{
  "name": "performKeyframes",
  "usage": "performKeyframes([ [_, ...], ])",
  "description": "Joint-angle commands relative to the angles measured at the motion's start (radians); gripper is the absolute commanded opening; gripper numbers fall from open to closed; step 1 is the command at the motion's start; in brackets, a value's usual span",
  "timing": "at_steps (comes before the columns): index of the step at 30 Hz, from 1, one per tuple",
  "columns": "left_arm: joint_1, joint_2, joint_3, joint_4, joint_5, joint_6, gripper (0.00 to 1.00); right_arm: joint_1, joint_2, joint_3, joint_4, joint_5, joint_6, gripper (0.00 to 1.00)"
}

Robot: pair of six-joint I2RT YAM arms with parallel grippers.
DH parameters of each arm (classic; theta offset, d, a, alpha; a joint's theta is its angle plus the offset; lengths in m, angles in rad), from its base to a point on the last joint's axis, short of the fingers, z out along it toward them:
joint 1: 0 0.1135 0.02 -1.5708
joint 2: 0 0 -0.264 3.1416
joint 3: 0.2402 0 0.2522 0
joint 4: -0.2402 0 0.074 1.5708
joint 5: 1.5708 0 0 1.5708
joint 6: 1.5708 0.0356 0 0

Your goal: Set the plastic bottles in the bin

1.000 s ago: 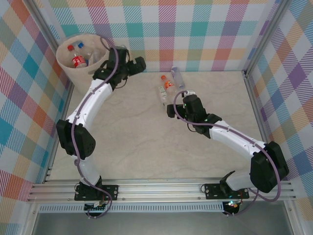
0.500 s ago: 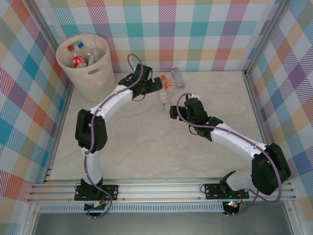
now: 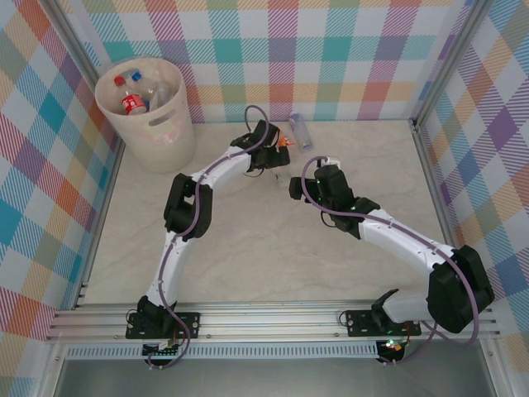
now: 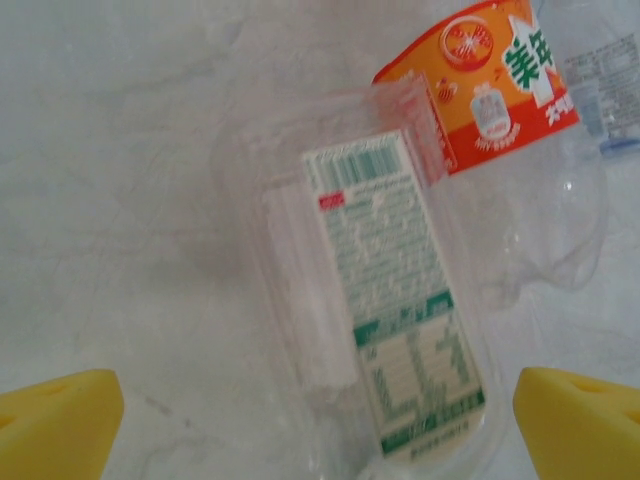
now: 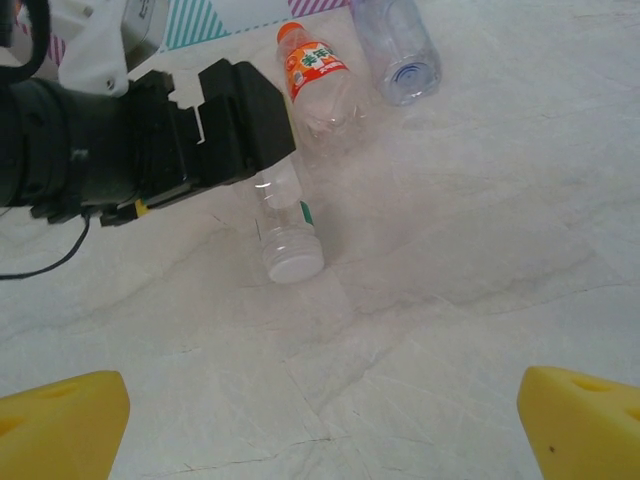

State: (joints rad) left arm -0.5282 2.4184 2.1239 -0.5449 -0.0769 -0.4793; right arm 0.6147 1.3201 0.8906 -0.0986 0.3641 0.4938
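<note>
The pale table (image 3: 248, 248) carries everything. The cream bin (image 3: 161, 136) stands at its far left corner, already holding several bottles, a red-labelled one (image 3: 131, 103) among them.

Three bottles lie together at the far middle, well apart from the bin. The left hand (image 4: 320, 430) hangs directly over them with its yellow pads (image 4: 60, 425) spread wide and nothing between them. The right hand (image 5: 320, 425) waits just near of the group, also wide and empty.

The green-labelled bottle (image 4: 400, 330) lies on its side between the left pads. The orange-labelled bottle (image 4: 490, 90) is pressed against its far end, and a clear blue-labelled bottle (image 5: 397, 45) lies just right of that.

These look empty, so probably very light, with thin, smooth walls that dent under a hard squeeze. Round bodies may roll or squirt out. The best hold seems to be across the labelled middle, closing gently. The white cap (image 5: 293, 265) end is stiffer but narrow.
</note>
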Motion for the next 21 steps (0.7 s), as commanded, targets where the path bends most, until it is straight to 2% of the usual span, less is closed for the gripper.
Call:
performKeyframes([
  [1,-0.004,0.081,0.117,-0.088,-0.06,0.049,1.0,-0.007,-0.025,-0.001,-0.016,0.022,0.004,1.0],
  [4,-0.005,0.141,0.196,-0.141,-0.087,0.068,1.0,-0.006,-0.028,-0.001,-0.023,0.024,0.003,1.0],
  [8,-0.004,0.143,0.192,-0.15,-0.111,0.074,0.9,-0.007,-0.031,0.001,-0.033,0.03,0.0,1.0],
  [16,-0.004,0.063,0.074,-0.11,-0.153,0.111,0.74,-0.007,-0.017,0.005,-0.033,0.031,-0.003,1.0],
  [21,-0.004,0.005,-0.013,-0.077,-0.168,0.106,0.69,-0.007,-0.016,0.007,-0.023,-0.001,-0.016,1.0],
])
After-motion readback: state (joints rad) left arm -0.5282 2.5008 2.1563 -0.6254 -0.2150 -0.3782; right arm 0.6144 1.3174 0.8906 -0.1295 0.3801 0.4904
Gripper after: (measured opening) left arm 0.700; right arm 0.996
